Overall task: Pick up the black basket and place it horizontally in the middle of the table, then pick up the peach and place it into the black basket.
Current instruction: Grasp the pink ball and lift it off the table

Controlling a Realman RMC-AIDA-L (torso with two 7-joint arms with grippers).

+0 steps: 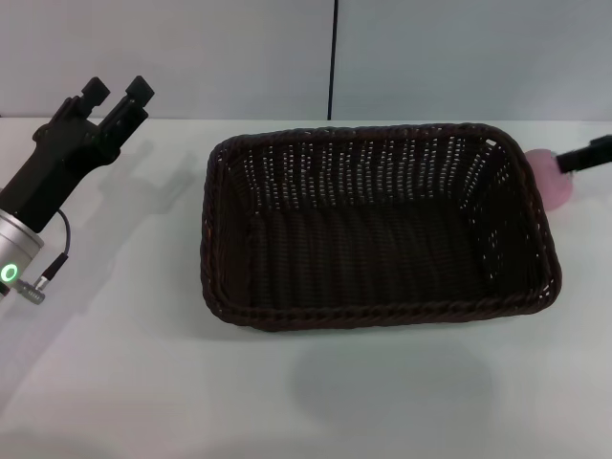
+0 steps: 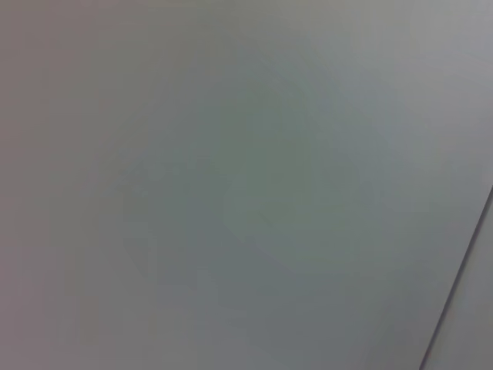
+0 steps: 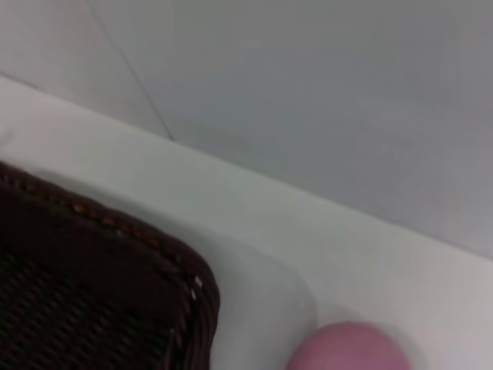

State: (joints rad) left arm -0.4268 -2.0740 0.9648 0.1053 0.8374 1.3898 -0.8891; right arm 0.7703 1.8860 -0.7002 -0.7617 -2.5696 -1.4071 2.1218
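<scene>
A pale wall backs the white table [image 1: 143, 382]. At nine o'clock the left gripper [image 1: 115, 98] hangs with fingers apart. The black basket [image 1: 373, 316] lies lengthwise at centre, apparently placed. At three o'clock the peach [image 1: 553, 180] sits outside; whether the right gripper [image 1: 585, 156] is closed, I cannot tell.

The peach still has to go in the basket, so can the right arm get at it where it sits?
Probably yes: the peach sits outside the black basket, beside its far right corner, and the right tool is already at it, nothing between.
</scene>
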